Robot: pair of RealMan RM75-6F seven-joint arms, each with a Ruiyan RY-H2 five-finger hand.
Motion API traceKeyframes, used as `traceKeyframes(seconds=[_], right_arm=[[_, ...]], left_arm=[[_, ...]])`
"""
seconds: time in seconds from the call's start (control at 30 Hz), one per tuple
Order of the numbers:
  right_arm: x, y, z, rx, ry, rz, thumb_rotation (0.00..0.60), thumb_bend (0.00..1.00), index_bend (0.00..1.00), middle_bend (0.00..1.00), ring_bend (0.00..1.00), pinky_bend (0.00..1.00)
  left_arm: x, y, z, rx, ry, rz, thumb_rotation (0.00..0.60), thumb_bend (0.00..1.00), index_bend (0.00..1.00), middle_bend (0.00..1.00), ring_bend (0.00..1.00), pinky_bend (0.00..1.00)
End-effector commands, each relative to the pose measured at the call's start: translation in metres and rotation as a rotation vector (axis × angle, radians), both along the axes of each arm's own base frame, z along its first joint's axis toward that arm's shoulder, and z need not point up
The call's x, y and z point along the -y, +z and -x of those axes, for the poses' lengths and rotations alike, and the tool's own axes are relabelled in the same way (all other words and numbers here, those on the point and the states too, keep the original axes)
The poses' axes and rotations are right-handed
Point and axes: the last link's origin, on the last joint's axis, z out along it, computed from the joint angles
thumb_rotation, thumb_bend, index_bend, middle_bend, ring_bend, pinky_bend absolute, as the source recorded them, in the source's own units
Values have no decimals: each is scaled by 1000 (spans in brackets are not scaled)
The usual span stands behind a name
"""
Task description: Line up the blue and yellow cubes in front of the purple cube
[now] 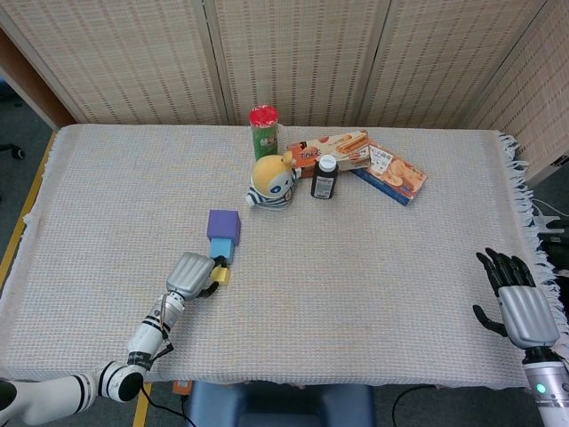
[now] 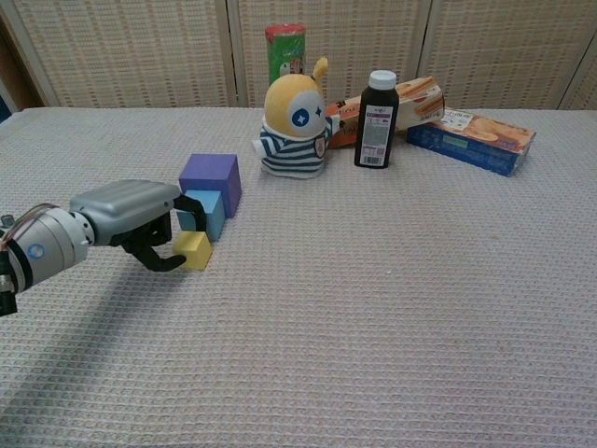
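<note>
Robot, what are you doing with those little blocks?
The left hand holds the yellow cube in its fingers, right at the near side of the blue cube. The blue cube sits in front of the purple cube, so the three almost make a row. The right hand waits open at the table's edge. A toy, a bottle and snack boxes stand at the back.

Three cubes are seen: one purple cube [image 2: 211, 176], one blue cube [image 2: 205, 211], one yellow cube [image 2: 195, 249]. Two snack boxes [image 2: 471, 139] are counted, one bottle [image 2: 377, 119], one can [image 2: 285, 51], one toy [image 2: 295, 123].
</note>
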Motion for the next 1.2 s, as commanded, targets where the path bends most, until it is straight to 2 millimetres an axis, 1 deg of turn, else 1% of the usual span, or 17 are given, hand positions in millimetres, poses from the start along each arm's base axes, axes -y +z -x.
traceKeyframes(seconds=[0.03, 0.17, 0.4, 0.73, 0.83, 0.9, 1.0, 1.13, 1.2], right_arm=[[0, 0, 0, 0, 0, -1, 600, 72, 0, 0, 0, 0], [0, 0, 0, -1, 0, 0, 600, 72, 0, 0, 0, 0], [-1, 0, -1, -1, 1, 0, 600, 72, 0, 0, 0, 0], [-4, 0, -3, 5, 17, -4, 600, 72, 0, 0, 0, 0], [-5, 0, -4, 7, 22, -7, 600, 72, 0, 0, 0, 0], [-6, 0, -5, 9, 27, -10, 600, 72, 0, 0, 0, 0], [-7, 0, -5, 11, 31, -11, 600, 72, 0, 0, 0, 0], [-8, 2, -6, 14, 34, -7, 600, 72, 0, 0, 0, 0], [-8, 2, -5, 15, 34, -6, 600, 72, 0, 0, 0, 0]], left_arm=[[0, 1, 0, 3, 0, 0, 600, 366, 329, 1000, 1000, 1000], [2, 1, 0, 5, -1, 4, 600, 366, 310, 1000, 1000, 1000], [6, 3, -2, 8, -12, 1, 600, 367, 311, 1000, 1000, 1000], [31, 18, -8, 36, -56, -6, 600, 366, 323, 1000, 1000, 1000], [42, 20, -4, 20, -59, 11, 600, 367, 342, 1000, 1000, 1000], [48, 19, -1, 7, -58, 22, 600, 366, 371, 1000, 1000, 1000], [55, 16, 2, -8, -56, 36, 600, 367, 380, 1000, 1000, 1000], [58, 12, 8, -69, -47, 65, 600, 408, 363, 1000, 1000, 1000], [58, 11, 9, -88, -41, 71, 600, 432, 329, 1000, 1000, 1000]])
